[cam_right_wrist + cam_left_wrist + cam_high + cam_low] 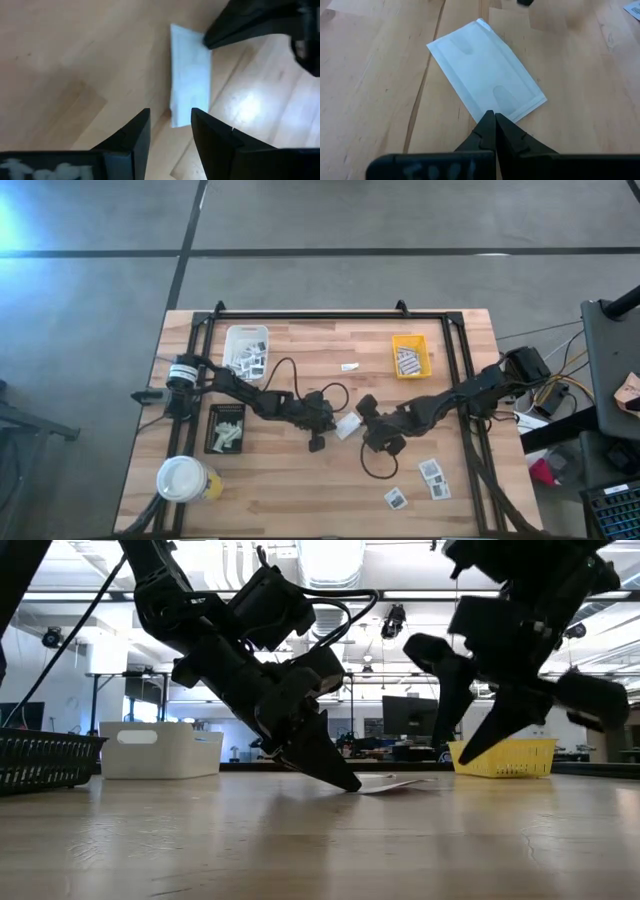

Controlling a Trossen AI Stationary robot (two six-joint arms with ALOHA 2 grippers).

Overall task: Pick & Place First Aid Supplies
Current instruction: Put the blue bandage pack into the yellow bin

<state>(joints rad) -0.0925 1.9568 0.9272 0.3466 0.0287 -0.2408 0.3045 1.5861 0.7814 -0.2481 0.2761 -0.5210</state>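
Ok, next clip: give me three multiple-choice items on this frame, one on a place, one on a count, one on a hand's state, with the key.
1. Where does the flat white packet under the hands lie?
A. In the yellow tray
B. On the bare table between the two hands
C. In the black tray

2. How many printed packets lie loose near the table's front right corner?
A. Three
B. None
C. Seven

3. How do the left hand's fingers stand?
A. Wide open
B. Pressed shut, tips on the packet's edge
C. Closed on a cup

Key: 1 B, the high view shows it on wood between the left hand and the right hand. 2 A, three show there. 3 B, the left wrist view shows the tips together at the packet's edge.
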